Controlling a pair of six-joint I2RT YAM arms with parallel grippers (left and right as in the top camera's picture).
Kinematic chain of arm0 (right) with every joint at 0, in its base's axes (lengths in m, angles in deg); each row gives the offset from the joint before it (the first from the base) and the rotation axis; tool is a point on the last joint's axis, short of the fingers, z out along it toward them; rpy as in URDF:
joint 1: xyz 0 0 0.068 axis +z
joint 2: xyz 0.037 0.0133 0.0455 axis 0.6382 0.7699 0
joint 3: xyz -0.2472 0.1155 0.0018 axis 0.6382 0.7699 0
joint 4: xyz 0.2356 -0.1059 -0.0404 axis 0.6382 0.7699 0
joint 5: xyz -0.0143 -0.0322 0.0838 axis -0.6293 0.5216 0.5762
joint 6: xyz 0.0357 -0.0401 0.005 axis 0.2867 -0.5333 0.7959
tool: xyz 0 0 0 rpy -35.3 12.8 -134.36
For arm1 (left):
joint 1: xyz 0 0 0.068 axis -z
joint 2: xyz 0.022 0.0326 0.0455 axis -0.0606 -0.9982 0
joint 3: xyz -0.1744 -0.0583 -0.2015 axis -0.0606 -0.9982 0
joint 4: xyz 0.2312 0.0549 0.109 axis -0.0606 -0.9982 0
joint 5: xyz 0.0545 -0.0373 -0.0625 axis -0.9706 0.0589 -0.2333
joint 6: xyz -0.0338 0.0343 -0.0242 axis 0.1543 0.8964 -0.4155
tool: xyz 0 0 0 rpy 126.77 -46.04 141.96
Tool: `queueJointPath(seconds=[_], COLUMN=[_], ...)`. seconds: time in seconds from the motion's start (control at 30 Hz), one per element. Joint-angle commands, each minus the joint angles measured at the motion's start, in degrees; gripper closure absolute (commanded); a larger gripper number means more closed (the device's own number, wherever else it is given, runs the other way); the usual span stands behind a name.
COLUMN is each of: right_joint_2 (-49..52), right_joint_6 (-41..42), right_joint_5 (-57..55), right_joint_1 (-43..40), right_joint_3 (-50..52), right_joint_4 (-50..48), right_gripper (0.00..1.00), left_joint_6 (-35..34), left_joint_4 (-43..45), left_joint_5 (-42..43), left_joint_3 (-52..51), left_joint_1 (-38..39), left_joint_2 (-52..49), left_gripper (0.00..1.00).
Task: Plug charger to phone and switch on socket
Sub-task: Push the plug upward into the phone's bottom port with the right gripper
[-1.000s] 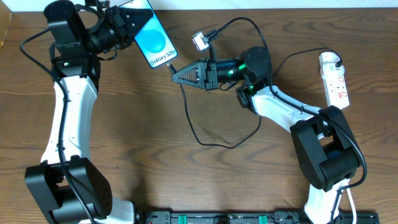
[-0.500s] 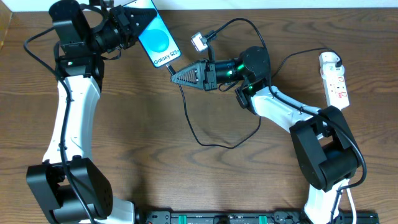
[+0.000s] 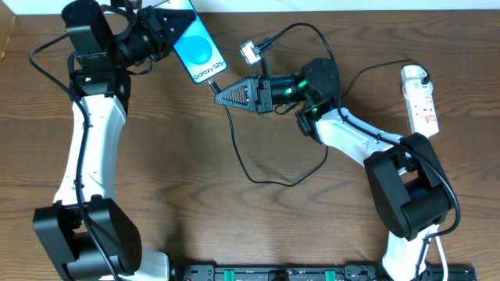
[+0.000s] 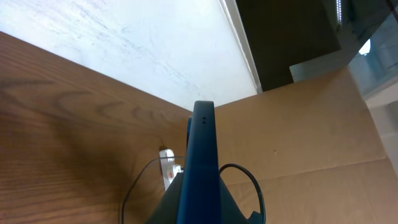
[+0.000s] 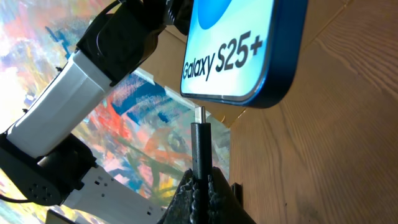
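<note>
My left gripper (image 3: 162, 30) is shut on the phone (image 3: 198, 48), held tilted above the table's far left with its blue "Galaxy S25+" screen up. The left wrist view shows it edge-on (image 4: 200, 163). My right gripper (image 3: 223, 95) is shut on the charger's black connector (image 5: 199, 144), whose metal tip sits just short of the phone's bottom edge (image 5: 249, 50), not touching. The thin black cable (image 3: 258, 173) loops over the table. The white socket strip (image 3: 419, 99) lies at the far right, with a white plug in its far end.
A white surface lies beyond the table's far edge. A small silver-and-black camera is mounted at the right wrist. The arm bases stand at the near edge.
The phone in my left gripper has shifted slightly right toward the connector since a second ago. My right gripper has stayed in place.
</note>
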Motion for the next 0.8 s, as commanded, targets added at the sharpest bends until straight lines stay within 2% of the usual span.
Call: queueJointPath(seconds=[0.0, 0.77], right_joint_2=[0.09, 0.07], right_joint_6=[-0.9, -0.85], right_joint_5=[-0.42, -0.22], right_joint_1=[0.24, -0.79], right_joint_3=[-0.5, -0.5], right_joint_4=[-0.13, -0.13], right_gripper=[0.99, 0.99], left_joint_6=[0.52, 0.7], left_joint_4=[0.31, 0.31], left_joint_5=[-0.04, 2.62], left_joint_3=[0.66, 0.66], left_joint_1=[0.07, -0.44], left_joint_2=[0.39, 0.39], left_gripper=[0.92, 0.93])
